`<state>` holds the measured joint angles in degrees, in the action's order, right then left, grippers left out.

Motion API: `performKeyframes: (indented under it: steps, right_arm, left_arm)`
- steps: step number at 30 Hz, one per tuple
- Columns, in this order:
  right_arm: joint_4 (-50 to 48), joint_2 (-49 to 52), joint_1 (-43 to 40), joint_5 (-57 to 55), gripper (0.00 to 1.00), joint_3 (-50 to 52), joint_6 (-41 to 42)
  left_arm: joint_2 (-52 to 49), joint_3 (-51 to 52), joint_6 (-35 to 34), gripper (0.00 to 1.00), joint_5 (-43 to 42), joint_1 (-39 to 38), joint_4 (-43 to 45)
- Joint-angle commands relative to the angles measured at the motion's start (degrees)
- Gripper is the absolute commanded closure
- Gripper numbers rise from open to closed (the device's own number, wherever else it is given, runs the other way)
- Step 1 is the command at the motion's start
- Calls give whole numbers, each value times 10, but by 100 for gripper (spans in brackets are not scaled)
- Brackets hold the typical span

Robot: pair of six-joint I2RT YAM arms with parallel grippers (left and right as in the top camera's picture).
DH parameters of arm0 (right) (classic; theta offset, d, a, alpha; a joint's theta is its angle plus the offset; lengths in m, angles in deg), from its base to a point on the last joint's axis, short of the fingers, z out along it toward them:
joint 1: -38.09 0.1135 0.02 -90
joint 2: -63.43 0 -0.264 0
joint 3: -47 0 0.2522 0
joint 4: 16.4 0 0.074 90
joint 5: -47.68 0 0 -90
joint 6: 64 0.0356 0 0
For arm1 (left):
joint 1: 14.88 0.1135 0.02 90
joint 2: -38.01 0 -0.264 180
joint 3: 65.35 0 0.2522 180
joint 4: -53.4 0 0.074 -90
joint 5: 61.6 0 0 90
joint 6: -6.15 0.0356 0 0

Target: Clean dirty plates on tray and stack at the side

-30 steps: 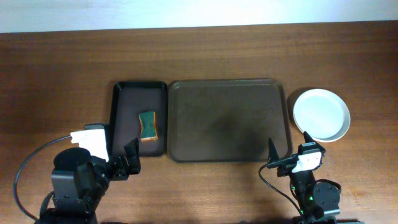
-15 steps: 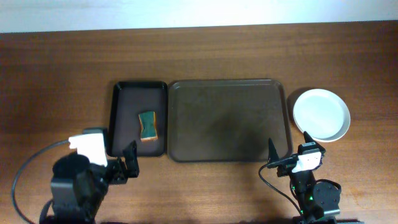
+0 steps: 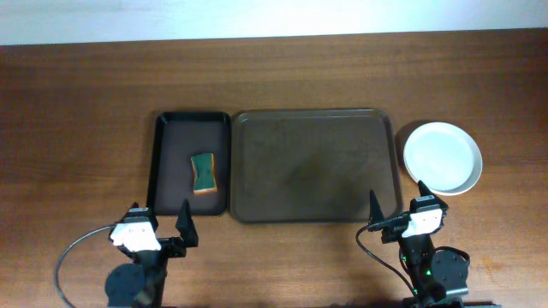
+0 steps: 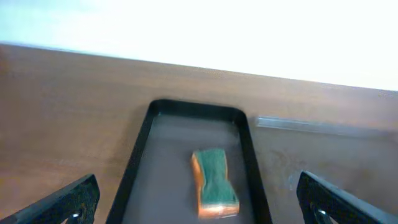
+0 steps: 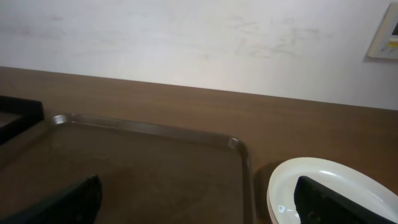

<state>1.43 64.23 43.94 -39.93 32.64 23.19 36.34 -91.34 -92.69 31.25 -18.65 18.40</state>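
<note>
**Left arm lowered, tray bare, stack at the side**

Over the last second my left arm has come down a little, still just off the near corner of the narrow black tray (image 3: pixel 182 135) and well above the table. The right arm, the sponge (image 3: pixel 204 172) and the plates (image 3: pixel 443 157) have not shifted.

The brown tray (image 3: pixel 312 162) has nothing on it. The plates sit on the bare table just off its 3 o'clock side, close to the rim but apart from it. From above I see only a clean white top plate, so I cannot tell how many lie under it. The sponge lies in the black tray, at the brown tray's 9 o'clock.

I judge the washing and stacking done and this step to be parking the arms. To do it well I would keep both arms low and back at 6 o'clock, with the fingertips short of the tray rims. I would also keep the right one from swinging toward 1 o'clock, where the stack could be nudged. A last look at the stack's edge for a skewed plate would be worthwhile.

The left claw (image 3: pixel 160 221) is spread as wide as it goes, holding and touching nothing. The right claw (image 3: pixel 399 199) is the same, empty at the brown tray's near right corner.
</note>
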Motion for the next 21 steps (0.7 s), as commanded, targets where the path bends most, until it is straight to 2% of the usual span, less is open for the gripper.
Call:
performKeyframes:
  steps: [1,3,5,10,21]
  right_arm:
    - [2,-6,5,3,1,3,0]
    - [2,-6,5,3,1,3,0]
    - [2,-6,5,3,1,3,0]
    - [2,-6,5,3,1,3,0]
    - [2,-6,5,3,1,3,0]
  left_arm:
    - [14,60,38,0,-13,2,99]
    - [14,92,84,0,-32,2,179]
    - [14,119,98,0,-34,2,232]
    - [14,117,100,0,-32,2,165]
    - [14,117,100,1,-33,2,165]
